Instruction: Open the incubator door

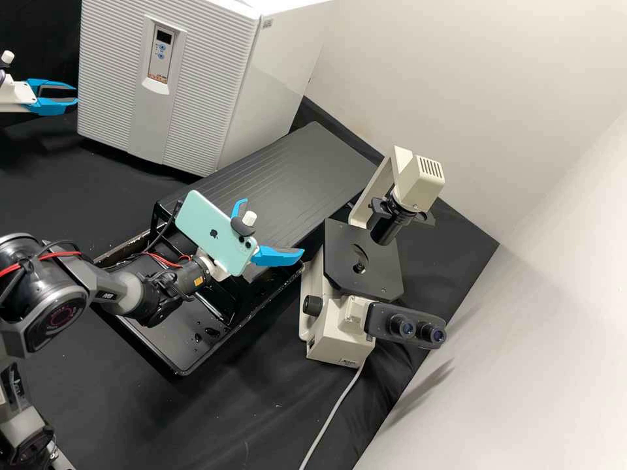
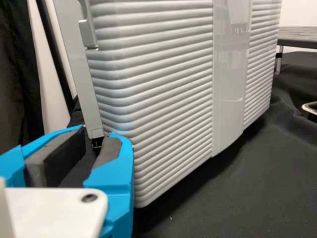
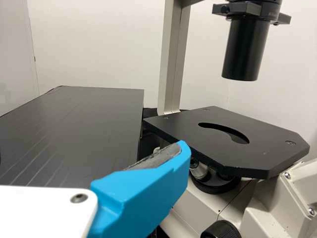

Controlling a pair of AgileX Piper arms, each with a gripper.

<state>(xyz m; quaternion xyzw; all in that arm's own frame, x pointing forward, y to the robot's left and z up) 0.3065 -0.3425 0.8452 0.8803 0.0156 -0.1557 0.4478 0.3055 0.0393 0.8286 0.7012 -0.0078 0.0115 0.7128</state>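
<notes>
Bright, diffuse light, a soft shadow on the pale wall [image 1: 535,326], faint reflections on the incubator [image 2: 230,74]

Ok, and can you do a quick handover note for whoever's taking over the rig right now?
Left gripper: open, fingers apart, at the side edge of the incubator door. Whether it touches, I can't tell.
Right gripper: open and empty, over the bench area between the black platform and the microscope.
Incubator: at the back of the bench, its ribbed door facing out.
Done: left gripper is at the door's edge.
Left: the door looks closed, so it needs catching at the edge and swinging open.
</notes>
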